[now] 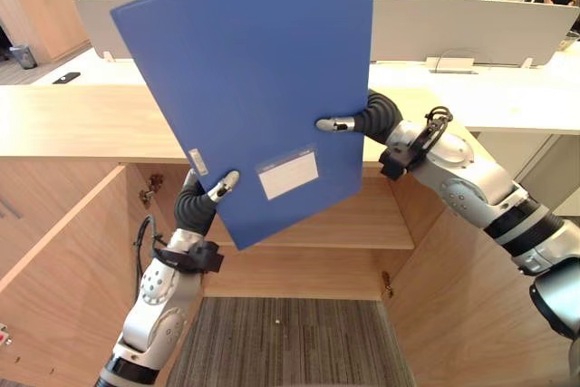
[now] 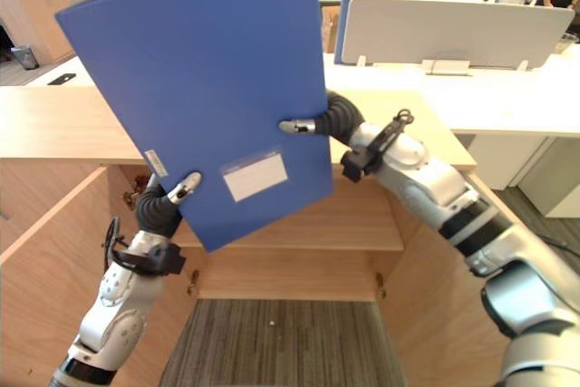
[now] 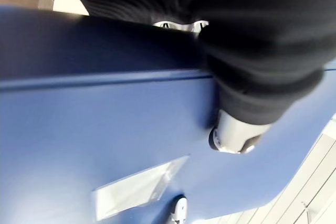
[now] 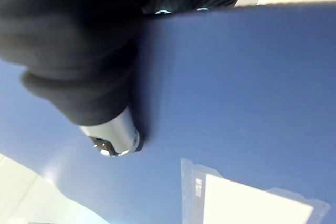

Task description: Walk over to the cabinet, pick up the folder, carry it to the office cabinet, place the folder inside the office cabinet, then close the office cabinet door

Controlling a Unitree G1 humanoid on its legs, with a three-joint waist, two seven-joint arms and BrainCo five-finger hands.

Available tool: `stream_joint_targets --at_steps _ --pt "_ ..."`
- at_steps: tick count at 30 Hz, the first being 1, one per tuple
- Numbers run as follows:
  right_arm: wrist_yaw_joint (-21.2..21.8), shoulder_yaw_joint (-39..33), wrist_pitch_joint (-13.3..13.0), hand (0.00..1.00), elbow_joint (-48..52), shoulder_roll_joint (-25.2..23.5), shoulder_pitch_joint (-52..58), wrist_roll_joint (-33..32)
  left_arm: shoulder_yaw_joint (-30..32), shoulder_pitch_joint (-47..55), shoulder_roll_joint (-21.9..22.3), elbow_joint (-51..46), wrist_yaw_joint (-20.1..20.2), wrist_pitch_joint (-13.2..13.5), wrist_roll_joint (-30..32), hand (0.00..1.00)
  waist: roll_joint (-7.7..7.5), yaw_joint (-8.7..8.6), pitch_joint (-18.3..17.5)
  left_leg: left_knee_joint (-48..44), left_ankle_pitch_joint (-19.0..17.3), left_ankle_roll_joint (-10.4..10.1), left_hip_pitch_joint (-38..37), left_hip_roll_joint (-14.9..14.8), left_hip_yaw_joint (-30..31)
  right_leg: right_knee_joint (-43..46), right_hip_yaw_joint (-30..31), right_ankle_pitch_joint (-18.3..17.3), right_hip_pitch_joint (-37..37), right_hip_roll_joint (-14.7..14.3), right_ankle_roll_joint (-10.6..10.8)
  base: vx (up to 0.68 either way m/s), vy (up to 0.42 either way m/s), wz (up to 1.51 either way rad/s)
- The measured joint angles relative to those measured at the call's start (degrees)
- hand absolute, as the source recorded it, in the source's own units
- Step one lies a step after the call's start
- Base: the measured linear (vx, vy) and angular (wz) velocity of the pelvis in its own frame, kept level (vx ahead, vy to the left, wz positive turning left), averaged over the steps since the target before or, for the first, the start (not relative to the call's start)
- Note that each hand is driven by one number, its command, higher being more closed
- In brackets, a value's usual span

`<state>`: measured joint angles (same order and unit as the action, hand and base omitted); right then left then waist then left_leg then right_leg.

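**Robot Holds Blue Folder Above Open Office Cabinet**

The blue folder (image 1: pixel 245 70) hung tilted in the air before the robot, clamped between both hands. The left hand (image 1: pixel 193 208) gripped near its lower corner and the right hand (image 1: pixel 373 113) took the side edge higher up. Each thumb lay pressed on the near face while the fingers reached behind the cover, mostly hidden, so both hands pinched the board rather than cradled it. Holding it at two well-separated edges probably kept the broad, flat cover from swinging. Below stood the office cabinet (image 1: pixel 82 129), its left door (image 1: pixel 54 260) and right door (image 1: pixel 453 305) swung wide and its shelf (image 1: pixel 381 224) bare. The folder looked ready to be lowered inside, with the door-closing not yet done.
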<state>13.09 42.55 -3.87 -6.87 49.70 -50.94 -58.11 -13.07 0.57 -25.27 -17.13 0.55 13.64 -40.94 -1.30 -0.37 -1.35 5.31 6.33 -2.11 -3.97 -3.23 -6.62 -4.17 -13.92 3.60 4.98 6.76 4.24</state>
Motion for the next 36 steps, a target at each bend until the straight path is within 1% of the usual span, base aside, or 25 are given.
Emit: stream_joint_targets --at_steps 4,6,7,8,9,10,11,12,14,15,16,17,19,20,22,23,24,25,27,28,30,31,33,34,36 --pt "0.53 0.06 0.49 1.00 0.38 1.16 2.22 -0.05 -1.82 0.01 -2.33 1.98 2.73 0.09 -2.73 0.00 0.00 0.03 -0.03 -0.01 -0.06 -0.09 0.00 -0.01 -0.05 -0.01 0.01 0.03 -0.02 0.00 0.00 0.00 0.000 0.00" --pt "1.81 0.30 0.84 1.00 0.55 2.46 2.35 1.02 -5.45 0.03 -4.83 4.73 5.86 -0.46 -5.38 0.00 -0.01 -0.09 -0.08 -0.01 -0.15 -0.21 -0.02 -0.01 -0.09 0.02 0.05 0.04 -0.02 0.00 -0.01 0.00 0.000 0.00" --pt "2.34 0.37 0.98 1.00 0.86 3.10 2.35 1.35 -6.98 0.04 -5.72 5.45 6.83 -0.92 -5.84 0.00 -0.02 -0.10 -0.10 -0.02 -0.17 -0.25 -0.03 -0.02 -0.10 0.03 0.07 0.04 -0.02 -0.01 -0.01 0.00 0.000 0.00" --pt "3.13 0.36 1.29 1.00 1.85 4.32 2.34 2.82 -9.82 0.10 -7.71 6.60 9.10 -2.38 -6.07 0.00 -0.03 -0.17 -0.11 -0.02 -0.22 -0.30 -0.05 -0.02 -0.15 0.03 0.14 0.04 -0.04 -0.01 -0.01 0.00 0.000 0.00" --pt "3.66 0.36 1.50 1.00 2.41 4.73 2.34 3.21 -11.15 0.20 -8.56 6.99 10.04 -3.05 -6.00 0.00 -0.03 -0.25 -0.11 -0.03 -0.24 -0.33 -0.07 -0.04 -0.22 0.03 0.21 0.04 -0.06 -0.03 -0.02 0.02 0.008 -0.04" --pt "4.84 0.48 1.77 1.00 3.66 5.59 2.52 4.52 -12.79 0.63 -10.00 7.76 12.21 -3.85 -5.82 0.00 -0.04 -0.41 -0.11 -0.03 -0.28 -0.39 -0.09 -0.10 -0.32 0.03 0.32 0.06 -0.12 -0.09 -0.04 0.01 0.005 -0.04" --pt "4.92 -0.03 1.88 1.00 5.42 5.81 3.62 5.63 -12.94 1.31 -10.51 8.62 14.29 -4.15 -5.76 0.00 -0.09 -0.58 -0.12 -0.03 -0.30 -0.41 -0.10 -0.16 -0.34 0.05 0.35 0.07 -0.12 -0.17 -0.05 0.01 0.002 -0.04" --pt "4.79 -0.53 1.87 1.00 6.35 5.84 4.31 6.80 -12.83 1.75 -10.50 9.22 15.21 -4.10 -5.52 0.00 -0.10 -0.76 -0.13 -0.02 -0.31 -0.43 -0.13 -0.19 -0.40 0.06 0.40 0.07 -0.12 -0.20 -0.05 0.00 0.001 -0.04" --pt "4.56 -2.79 1.87 1.00 11.49 5.67 6.08 14.90 -12.82 4.13 -9.08 13.58 17.30 -3.89 0.72 0.00 -0.09 -1.44 -0.14 -0.01 -0.39 -0.53 -0.16 -0.36 -0.88 0.17 1.01 0.05 -0.45 -0.35 -0.04 -0.01 0.005 -0.11" --pt "4.42 -4.13 1.76 1.00 13.39 5.67 6.73 17.70 -12.79 4.73 -8.08 15.69 17.56 -4.13 2.91 0.00 -0.11 -1.64 -0.16 -0.01 -0.42 -0.57 -0.16 -0.42 -1.17 0.28 1.40 0.04 -0.70 -0.39 -0.04 -0.02 0.009 -0.20" --pt "4.33 -8.54 1.08 1.00 17.66 5.50 9.22 22.26 -12.77 5.52 -5.90 21.06 17.92 -4.97 6.25 0.00 -0.15 -1.48 -0.17 0.00 -0.46 -0.61 -0.13 -0.55 -1.75 0.42 1.69 0.02 -1.08 -0.47 -0.03 -0.02 0.006 -0.21" --pt "4.12 -13.82 -0.73 1.00 21.82 4.78 12.08 26.30 -12.31 6.32 -3.76 27.34 17.93 -6.09 9.77 0.00 -0.25 -1.55 -0.19 0.01 -0.47 -0.62 -0.12 -0.64 -2.10 0.42 1.88 0.00 -1.26 -0.55 0.01 -0.02 0.003 -0.18" --pt "3.36 -20.05 -3.36 1.00 25.97 2.54 14.93 30.97 -10.95 7.55 -1.12 35.55 17.90 -7.40 13.04 0.00 -0.36 -1.89 -0.35 0.02 -0.49 -0.65 -0.12 -0.78 -2.41 0.43 2.18 -0.15 -1.44 -0.68 0.18 -0.02 -0.002 -0.13" --pt "1.89 -23.66 -5.64 1.00 28.45 0.92 17.04 34.85 -9.20 8.10 1.37 41.89 17.88 -8.06 15.03 0.00 -0.55 -1.98 -0.52 0.02 -0.59 -0.69 -0.10 -1.09 -2.85 0.42 2.76 -0.16 -1.69 -0.71 0.18 -0.02 0.001 -0.16" --pt "0.06 -25.53 -8.45 1.00 30.62 -0.85 20.00 42.22 -5.79 8.34 5.25 52.43 17.65 -8.93 19.04 0.00 -1.06 -2.10 -1.08 0.03 -0.64 -0.74 -0.15 -1.46 -3.02 0.36 3.13 -0.17 -1.70 -0.78 0.16 -0.02 0.000 -0.09" --pt "-0.07 -25.33 -8.95 1.00 31.18 -1.30 21.83 45.03 -4.37 8.39 6.66 56.48 17.30 -9.10 20.38 0.00 -1.42 -2.06 -1.32 0.03 -0.64 -0.75 -0.16 -1.58 -3.03 0.36 3.14 -0.19 -1.68 -0.88 0.13 0.00 0.000 0.00" --pt "-0.04 -24.34 -9.31 1.00 31.44 -1.77 24.40 48.24 -1.76 8.44 8.43 62.30 17.02 -9.31 21.59 0.00 -1.94 -2.01 -1.54 0.03 -0.64 -0.75 -0.15 -1.69 -3.04 0.34 3.17 -0.19 -1.70 -0.97 0.11 0.00 0.000 0.00" --pt "-0.02 -23.61 -9.32 1.00 31.40 -2.02 25.69 49.88 -0.07 8.49 9.27 65.10 16.71 -9.51 22.75 0.00 -2.19 -2.01 -1.64 0.03 -0.64 -0.76 -0.15 -1.71 -3.04 0.33 3.21 -0.19 -1.71 -0.99 0.10 0.00 0.000 0.00" --pt "0.39 -19.53 -9.33 1.00 30.64 -2.31 30.75 58.39 6.65 8.91 11.39 73.71 14.82 -10.67 25.94 0.00 -2.93 -2.00 -1.76 0.02 -0.65 -0.78 -0.22 -1.73 -3.25 0.36 3.49 -0.16 -1.72 -0.99 0.07 0.00 0.000 0.00" --pt "0.50 -18.12 -9.35 1.00 30.02 -2.31 31.73 60.25 8.96 8.85 11.60 74.77 14.22 -10.70 26.42 0.00 -3.13 -2.00 -1.63 0.02 -0.65 -0.78 -0.21 -1.70 -3.25 0.38 3.50 -0.15 -1.73 -0.97 0.07 -0.03 0.016 -0.04" --pt "1.19 -12.22 -9.35 1.00 25.39 -2.34 33.92 66.39 12.82 9.01 11.31 77.85 11.86 -11.02 29.01 0.00 -3.41 -1.76 -1.44 0.02 -0.65 -0.77 -0.55 -1.62 -3.70 0.44 4.14 -0.03 -1.76 -0.91 -0.07 -0.03 0.017 -0.10" --pt "1.46 -11.00 -9.34 1.00 24.12 -2.34 34.38 67.80 13.62 9.18 11.34 78.43 11.18 -11.06 29.72 0.00 -3.44 -1.74 -1.35 0.02 -0.67 -0.76 -0.70 -1.59 -3.81 0.46 4.29 -0.02 -1.73 -0.89 -0.07 -0.03 0.018 -0.13" --pt "2.00 -6.70 -9.34 1.00 19.00 -2.31 36.07 73.48 15.97 9.72 11.64 80.38 8.71 -11.90 32.61 0.00 -3.59 -1.64 -1.11 0.02 -0.95 -1.02 -1.03 -1.59 -4.11 0.48 4.62 -0.13 -1.67 -0.88 -0.21 -0.03 0.019 -0.08" --pt "2.26 -5.53 -9.36 1.00 17.55 -2.32 36.12 74.93 16.55 9.74 11.69 80.97 8.26 -12.11 33.20 0.00 -3.56 -1.68 -1.04 0.00 -1.00 -1.05 -1.02 -1.56 -4.13 0.47 4.61 -0.18 -1.66 -0.89 -0.30 0.00 0.000 0.00" --pt "2.89 -1.92 -9.55 1.00 11.27 -2.53 36.63 80.27 17.49 9.76 11.75 81.90 7.30 -12.70 34.85 0.00 -3.53 -1.58 -0.73 0.00 -1.11 -1.00 -1.05 -1.50 -4.07 0.32 4.59 -0.17 -1.49 -0.87 -0.29 0.00 0.000 0.00"
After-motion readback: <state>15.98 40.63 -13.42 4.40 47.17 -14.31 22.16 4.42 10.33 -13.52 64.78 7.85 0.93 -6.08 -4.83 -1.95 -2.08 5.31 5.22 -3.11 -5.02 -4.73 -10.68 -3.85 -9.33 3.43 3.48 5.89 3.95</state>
